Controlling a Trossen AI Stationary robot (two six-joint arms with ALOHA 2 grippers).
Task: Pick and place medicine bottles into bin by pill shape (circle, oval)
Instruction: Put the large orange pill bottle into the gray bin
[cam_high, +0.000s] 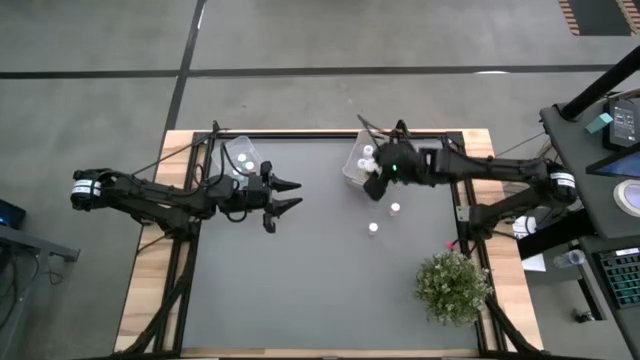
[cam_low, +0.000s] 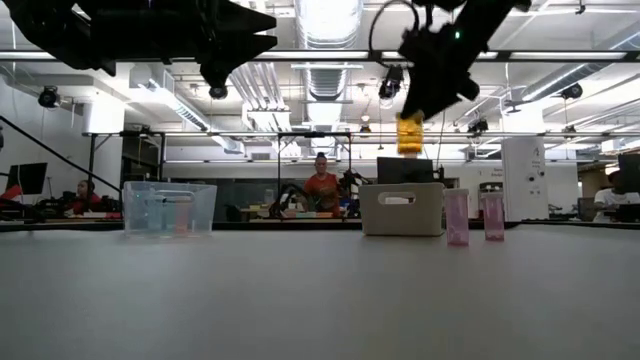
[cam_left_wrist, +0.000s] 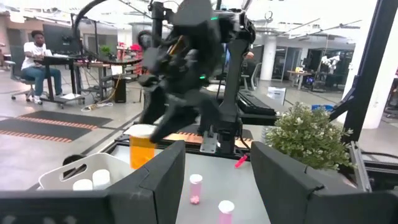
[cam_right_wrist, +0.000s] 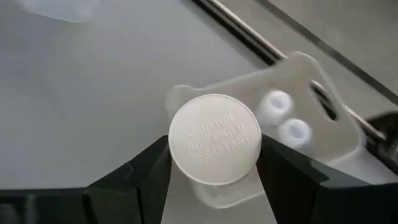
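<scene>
My right gripper (cam_high: 376, 184) is shut on an amber-orange bottle with a white cap (cam_low: 410, 134), held in the air over the white bin (cam_high: 357, 166) at the table's far side. The bin holds two white-capped bottles (cam_right_wrist: 277, 103). Two pink bottles with white caps (cam_high: 395, 209) (cam_high: 373, 227) stand upright on the table nearer than the bin. They also show in the low view (cam_low: 457, 217) (cam_low: 493, 215). My left gripper (cam_high: 292, 195) is open and empty, in the air left of the bin. My right gripper pinches the amber bottle's white cap (cam_right_wrist: 214, 139) between its two fingers, one on each side of the cap's rim. The fingers come from above, slanting down. The bottle hangs upright below them (cam_left_wrist: 142, 149), lifted clear above the white bin.
A clear bin (cam_high: 240, 156) stands at the far left of the mat, also in the low view (cam_low: 168, 208). A bushy green plant (cam_high: 452, 285) stands at the near right. The dark mat (cam_high: 300, 290) lies bare in the middle and near side.
</scene>
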